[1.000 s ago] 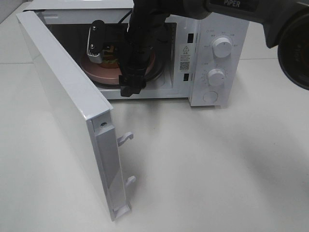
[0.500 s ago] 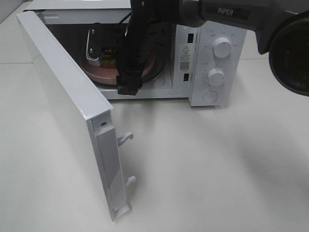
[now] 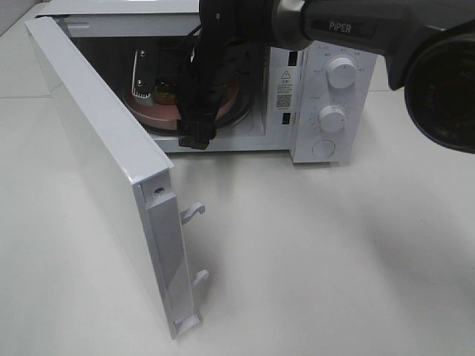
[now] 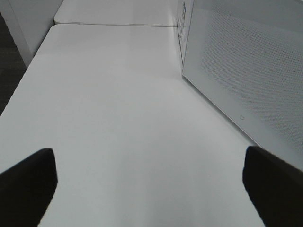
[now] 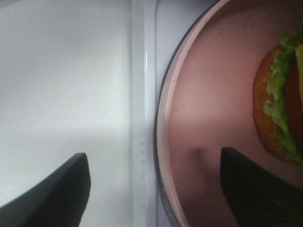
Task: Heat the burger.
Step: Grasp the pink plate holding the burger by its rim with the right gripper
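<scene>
Apparently on its side, the burger (image 5: 272, 109) rests on the pink plate (image 5: 208, 94), right pincer (image 5: 154, 158) released astride the rim.

This looks like a robotics lab or test room, not anybody's kitchen. The microwave (image 3: 326, 96), its door (image 3: 96, 163) swung wide, stands straight on a plain white table (image 3: 334, 259). The left wrist view shows a second white table (image 4: 113, 12) pushed up against the first, with dark floor (image 4: 7, 71) beside them. A black robot arm (image 3: 356, 26) lettered PIPER reaches into the open oven. The only kitchen touches are the microwave itself, with its dials (image 3: 341, 72), and the burger (image 5: 277, 99) on a pink plate (image 5: 213, 94) inside it.
</scene>
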Motion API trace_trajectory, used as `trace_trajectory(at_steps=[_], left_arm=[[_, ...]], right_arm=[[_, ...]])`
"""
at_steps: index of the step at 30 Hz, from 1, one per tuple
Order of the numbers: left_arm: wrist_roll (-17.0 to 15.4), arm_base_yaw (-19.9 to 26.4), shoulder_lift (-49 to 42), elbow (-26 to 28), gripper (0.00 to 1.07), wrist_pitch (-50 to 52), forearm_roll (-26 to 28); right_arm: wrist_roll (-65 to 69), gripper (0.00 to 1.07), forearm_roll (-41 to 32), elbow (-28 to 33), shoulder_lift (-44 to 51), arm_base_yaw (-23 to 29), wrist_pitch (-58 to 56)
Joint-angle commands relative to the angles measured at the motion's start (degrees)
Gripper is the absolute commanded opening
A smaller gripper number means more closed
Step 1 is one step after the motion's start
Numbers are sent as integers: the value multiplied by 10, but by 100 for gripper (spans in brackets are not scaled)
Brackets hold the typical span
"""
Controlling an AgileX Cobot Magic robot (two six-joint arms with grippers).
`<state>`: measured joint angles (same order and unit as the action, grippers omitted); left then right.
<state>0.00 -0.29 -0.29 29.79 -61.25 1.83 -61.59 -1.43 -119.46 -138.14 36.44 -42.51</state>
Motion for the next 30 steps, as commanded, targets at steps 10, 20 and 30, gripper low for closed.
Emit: trace_trajectory(at_steps=[10,20,30], left_arm=[[0,1,-3,-2,101,-2,2],[0,1,-3,-2,101,-2,2],[0,1,-3,-2,101,-2,2]], right_arm=[[-6,76,-7,-5,-11,2,15],[-1,76,-8,-5,-11,2,15],[2,76,-5,-5,-11,-4,32]])
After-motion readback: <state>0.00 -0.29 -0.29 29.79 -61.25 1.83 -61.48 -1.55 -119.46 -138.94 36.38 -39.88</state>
